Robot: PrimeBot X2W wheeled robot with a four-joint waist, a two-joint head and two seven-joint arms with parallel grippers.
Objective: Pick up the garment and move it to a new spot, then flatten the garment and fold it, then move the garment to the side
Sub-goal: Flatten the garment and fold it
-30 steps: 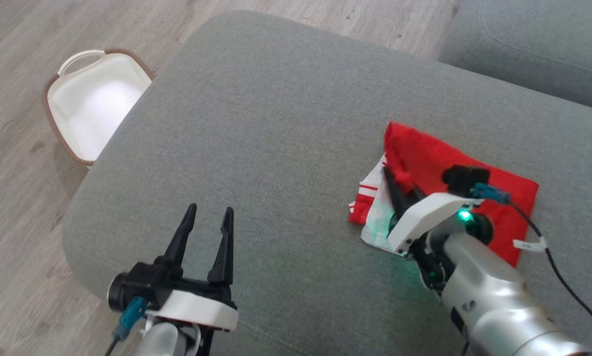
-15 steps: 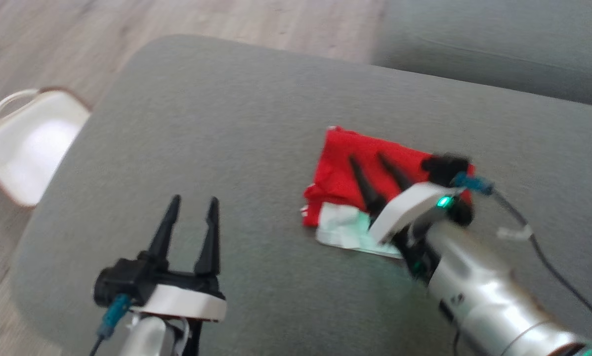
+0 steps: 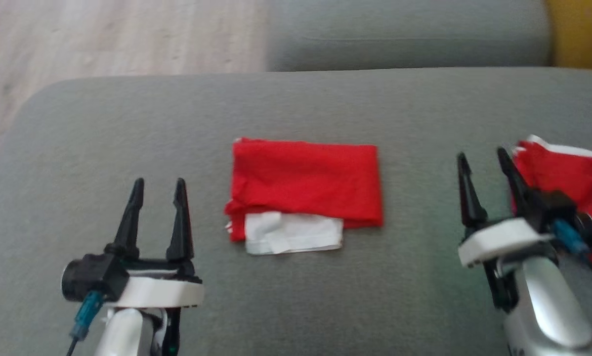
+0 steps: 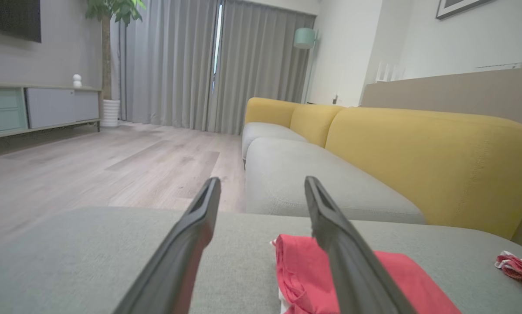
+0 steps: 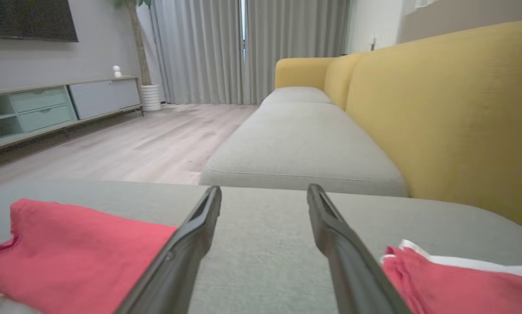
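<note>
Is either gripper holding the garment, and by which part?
Nothing held: left gripper and right gripper stand open; the folded red garment lies between them.

"What are the hands like?"

"The left hand [image 3: 158, 182] and right hand [image 3: 481, 153] match. Each has two long black fingers [image 3: 129, 220] tapering to points, set on a black base above a white collar [image 3: 152, 292]."

"Any wiring?"

"A teal plug [image 3: 89, 305] with a dark cable [image 3: 72, 341] sits beside each wrist's round black housing [image 3: 86, 281]. The forearms [image 3: 548, 301] are glossy silver."
</note>
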